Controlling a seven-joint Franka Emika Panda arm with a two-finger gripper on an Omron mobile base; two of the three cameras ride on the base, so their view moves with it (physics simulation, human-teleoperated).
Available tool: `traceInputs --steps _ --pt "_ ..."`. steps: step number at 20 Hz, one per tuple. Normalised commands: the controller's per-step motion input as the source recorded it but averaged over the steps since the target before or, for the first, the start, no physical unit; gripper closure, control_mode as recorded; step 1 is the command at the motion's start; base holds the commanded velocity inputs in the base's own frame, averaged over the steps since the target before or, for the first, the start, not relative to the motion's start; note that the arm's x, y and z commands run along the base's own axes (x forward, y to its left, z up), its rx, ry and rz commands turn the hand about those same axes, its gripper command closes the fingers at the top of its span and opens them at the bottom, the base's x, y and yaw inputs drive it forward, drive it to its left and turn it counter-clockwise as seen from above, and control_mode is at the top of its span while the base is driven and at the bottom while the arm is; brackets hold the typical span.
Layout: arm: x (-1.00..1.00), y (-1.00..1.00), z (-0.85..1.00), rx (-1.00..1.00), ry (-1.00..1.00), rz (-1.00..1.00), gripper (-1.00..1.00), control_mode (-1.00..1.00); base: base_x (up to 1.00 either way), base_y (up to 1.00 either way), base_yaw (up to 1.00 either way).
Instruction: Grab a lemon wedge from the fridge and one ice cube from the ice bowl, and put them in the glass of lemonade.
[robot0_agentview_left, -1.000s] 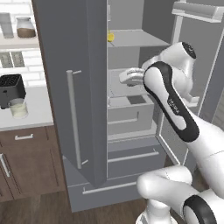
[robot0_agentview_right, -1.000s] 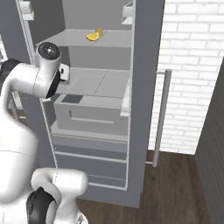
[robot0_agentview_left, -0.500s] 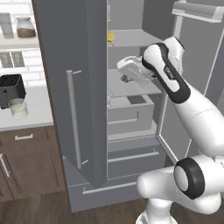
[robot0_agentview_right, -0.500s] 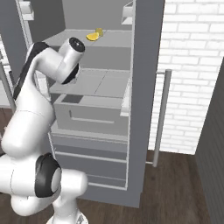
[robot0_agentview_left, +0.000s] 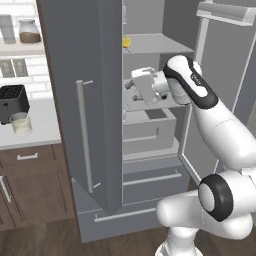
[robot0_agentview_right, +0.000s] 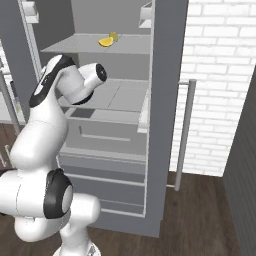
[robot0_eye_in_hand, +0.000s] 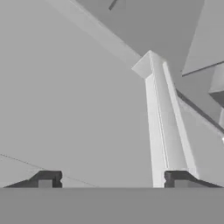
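The grey fridge (robot0_agentview_left: 95, 55) stands with its compartment open. A small yellow lemon wedge (robot0_agentview_left: 126, 43) lies on the upper shelf, also seen as the lemon wedge (robot0_agentview_right: 105, 42) in the right base view. My gripper (robot0_agentview_left: 131, 86) hangs inside the fridge one shelf lower, just below the wedge and apart from it. In the hand view my gripper (robot0_eye_in_hand: 111, 181) is open, its fingertips (robot0_eye_in_hand: 46, 179) wide apart with nothing between them, facing the inside of the fridge's left door. The glass of lemonade (robot0_agentview_left: 21, 124) stands on the white counter at the left. The ice bowl is out of view.
A black toaster (robot0_agentview_left: 12, 100) sits behind the glass, and a jar of brown powder (robot0_agentview_left: 29, 31) is on the wall shelf. The fridge's left door (robot0_agentview_left: 82, 130) juts toward me. A pulled-out drawer (robot0_agentview_left: 150, 127) lies under the gripper. The white brick wall (robot0_agentview_right: 220, 85) is on the right.
The gripper has gone from shut to open. The arm has raised its elbow and the hand has shifted a little left inside the fridge. The wedge has not moved.
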Motion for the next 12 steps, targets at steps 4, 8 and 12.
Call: traceInputs --steps 4,8,12 --pt "0.00 0.60 0.00 0.13 0.14 0.17 -1.00 -1.00 0.00 0.00 0.00" --pt "-0.17 0.75 0.00 0.03 0.11 0.11 -1.00 -1.00 0.00 0.00 0.00" --pt "-0.37 0.74 0.00 0.01 0.11 0.10 -1.00 -1.00 0.00 0.00 0.00"
